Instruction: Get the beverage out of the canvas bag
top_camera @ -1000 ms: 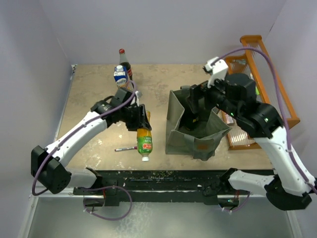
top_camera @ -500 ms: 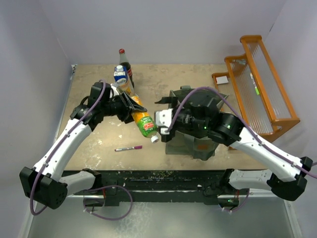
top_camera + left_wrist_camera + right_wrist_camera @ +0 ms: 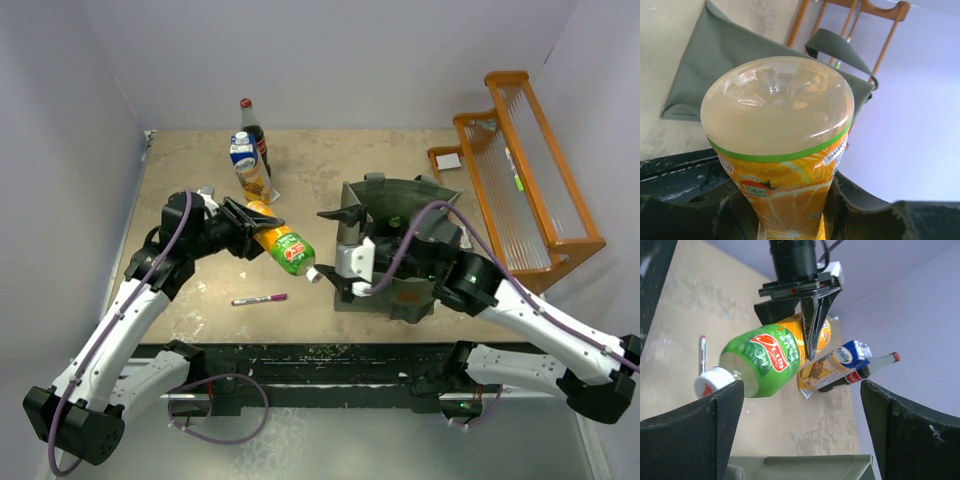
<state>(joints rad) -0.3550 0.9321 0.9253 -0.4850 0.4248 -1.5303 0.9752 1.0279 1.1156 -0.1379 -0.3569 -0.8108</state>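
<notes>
My left gripper is shut on an orange-juice bottle with a green and orange label. It holds the bottle off the table, white cap pointing right. The left wrist view shows the bottle's base between my fingers. The grey-green canvas bag stands right of centre, with a tan patch on its near side. My right gripper is wide open and empty at the bag's left side, facing the cap. In the right wrist view the bottle lies near my left finger, with the bag's rim below.
A juice carton and a cola bottle stand at the back left; both show in the right wrist view. A pink pen lies near the front edge. The orange wooden rack stands right of the bag.
My left gripper lifted the juice bottle higher above the table. My right arm came out of the bag and swung to the bag's left side, gripper open.
</notes>
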